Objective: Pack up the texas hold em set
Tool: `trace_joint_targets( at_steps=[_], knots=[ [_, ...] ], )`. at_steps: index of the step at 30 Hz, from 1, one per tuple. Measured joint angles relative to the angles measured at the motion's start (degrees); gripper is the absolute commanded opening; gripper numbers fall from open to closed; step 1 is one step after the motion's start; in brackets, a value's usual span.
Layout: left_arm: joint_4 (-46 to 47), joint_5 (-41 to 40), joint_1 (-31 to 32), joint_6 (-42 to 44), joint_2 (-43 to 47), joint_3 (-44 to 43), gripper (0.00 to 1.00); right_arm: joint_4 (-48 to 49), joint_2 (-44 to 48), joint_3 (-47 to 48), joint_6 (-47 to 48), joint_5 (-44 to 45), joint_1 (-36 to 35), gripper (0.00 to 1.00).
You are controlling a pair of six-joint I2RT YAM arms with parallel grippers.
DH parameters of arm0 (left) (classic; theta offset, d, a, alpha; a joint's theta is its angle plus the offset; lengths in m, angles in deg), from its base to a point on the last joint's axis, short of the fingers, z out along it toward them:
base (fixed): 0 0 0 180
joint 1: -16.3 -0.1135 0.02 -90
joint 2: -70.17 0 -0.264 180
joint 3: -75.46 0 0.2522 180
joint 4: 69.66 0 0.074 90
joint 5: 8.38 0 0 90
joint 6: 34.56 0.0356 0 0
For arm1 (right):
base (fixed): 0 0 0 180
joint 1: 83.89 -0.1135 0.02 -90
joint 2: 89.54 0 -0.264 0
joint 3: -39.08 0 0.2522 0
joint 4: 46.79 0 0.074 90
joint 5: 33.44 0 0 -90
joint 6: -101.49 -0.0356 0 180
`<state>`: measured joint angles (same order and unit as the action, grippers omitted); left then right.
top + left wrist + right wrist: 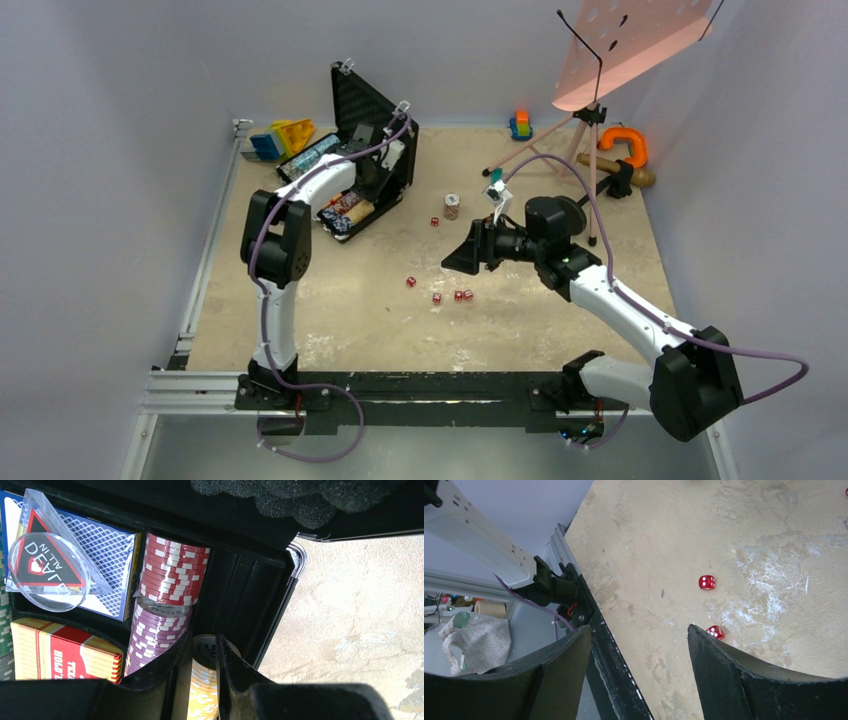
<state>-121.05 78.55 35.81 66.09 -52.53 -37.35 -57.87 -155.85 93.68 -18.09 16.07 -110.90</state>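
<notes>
At the near side of the counter [330,320], the right pincer [639,630] hangs released, its fingers wide with nothing between them. Close by, four red dice [458,296] lie scattered on the bare surface. A fifth die [435,222] sits farther on, beside a small loose chip stack [452,206]. At the far left stands the black briefcase [358,100], lid up. Inside it, the left pincer [204,637] is over a yellow chip stack [204,690]; whether it actually squeezes the stack I cannot tell. Red chips [172,570], purple chips [155,635], an orange-red card box [60,647] and a clear dealer button [45,570] fill the neighbouring slots.
</notes>
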Motion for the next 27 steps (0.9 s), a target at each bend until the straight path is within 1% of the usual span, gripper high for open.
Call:
trace_joint_targets(
  at_steps=[6,14,17,20,27],
  knots=[
    [1.60,-0.52,-0.02,0.00,1.38,2.40,0.27,-0.02,1.16,-0.13,0.00,0.26,0.00,0.74],
    [1.18,-0.55,-0.24,-0.59,2.01,2.43,0.44,-1.51,2.80,-0.37,0.63,2.51,0.00,0.75],
    [0.66,-0.33,-0.48,-0.63,2.91,2.43,0.54,-2.32,3.06,-0.37,1.11,3.65,0.00,0.76],
    [-0.48,0.31,-0.81,-0.76,4.55,2.43,0.59,-2.62,3.15,-0.37,1.42,4.11,0.00,0.76],
    [-1.46,2.27,-1.46,-0.83,10.47,4.39,0.66,-4.46,4.35,-0.37,2.05,5.53,0.00,0.76]
  ],
)
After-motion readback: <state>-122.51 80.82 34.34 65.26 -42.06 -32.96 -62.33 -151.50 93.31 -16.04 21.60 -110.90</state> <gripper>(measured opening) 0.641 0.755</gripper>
